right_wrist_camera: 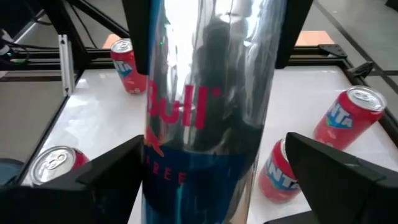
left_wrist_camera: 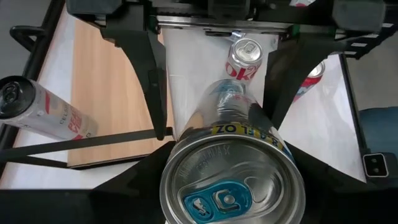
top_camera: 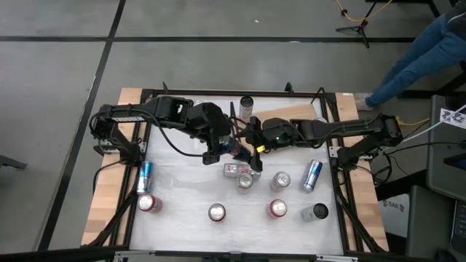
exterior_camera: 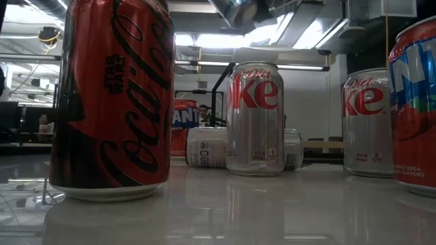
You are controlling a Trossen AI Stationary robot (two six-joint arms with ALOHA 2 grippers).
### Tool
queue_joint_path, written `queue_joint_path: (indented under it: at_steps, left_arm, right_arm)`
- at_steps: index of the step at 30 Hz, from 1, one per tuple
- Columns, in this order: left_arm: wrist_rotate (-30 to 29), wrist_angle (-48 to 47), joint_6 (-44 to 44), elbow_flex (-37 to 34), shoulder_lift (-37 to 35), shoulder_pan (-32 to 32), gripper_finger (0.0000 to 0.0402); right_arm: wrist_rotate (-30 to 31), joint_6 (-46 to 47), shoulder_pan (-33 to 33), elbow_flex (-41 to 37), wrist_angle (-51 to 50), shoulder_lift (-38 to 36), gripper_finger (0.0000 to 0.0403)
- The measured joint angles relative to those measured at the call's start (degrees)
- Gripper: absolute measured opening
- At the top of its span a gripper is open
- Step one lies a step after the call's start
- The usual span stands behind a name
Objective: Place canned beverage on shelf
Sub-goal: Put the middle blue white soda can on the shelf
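Observation:
A blue-and-silver Red Bull can (left_wrist_camera: 231, 180) hangs above the middle of the table, with my left gripper (top_camera: 227, 149) shut on it. My right gripper (right_wrist_camera: 205, 180) comes from the table's right and is open. Its fingers (right_wrist_camera: 106, 177) stand on either side of the can's lower body (right_wrist_camera: 199, 124); I cannot tell whether they touch it. The shelf (top_camera: 298, 113) is a light-brown board lying flat at the table's far right. A white can (left_wrist_camera: 43, 113) stands upright by the board's edge. My left gripper pinches the can between its two fingers (left_wrist_camera: 140, 186) at the top end (left_wrist_camera: 180, 158), just below the rim. The fingers slant down from the table's left. The can is lifted clear of the table and tilted, its top with the blue tab leaning toward my left arm.
Several cans stand or lie on the white tabletop under and before the grippers: Diet Coke (top_camera: 245, 180), red cans (top_camera: 217, 212) (top_camera: 277, 209) (top_camera: 149, 204), blue cans (top_camera: 312, 175) (top_camera: 145, 177). A thin black rod (left_wrist_camera: 74, 143) crosses near the board. A person's legs (top_camera: 422, 51) show beyond the far right corner.

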Motion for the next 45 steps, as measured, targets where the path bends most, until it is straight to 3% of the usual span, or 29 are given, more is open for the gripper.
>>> queue_joint_path:
  at_steps: [8, 23, 36, 45]
  left_arm:
    - [-0.1, 0.0, 2.8, 0.0, 0.0, -0.3, 0.0220]
    - [-1.9, 0.5, 7.6, 0.0, 0.0, -1.2, 0.0220]
    - [-3.2, 1.2, 7.2, 0.0, 0.0, -1.2, 0.0270]
    - [-3.9, 1.2, 7.0, 0.0, -0.2, -1.1, 0.0273]
  right_arm:
    - [-3.5, 0.0, 0.0, 0.0, 0.0, 0.0, 0.0354]
    - [-5.2, -0.1, 0.0, 0.0, -0.1, 0.0, 0.0209]
    - [-5.9, -1.2, -0.1, 0.0, -0.2, 0.0, 0.0214]
    - [-5.9, -1.3, -0.1, 0.0, -1.1, -0.4, 0.0214]
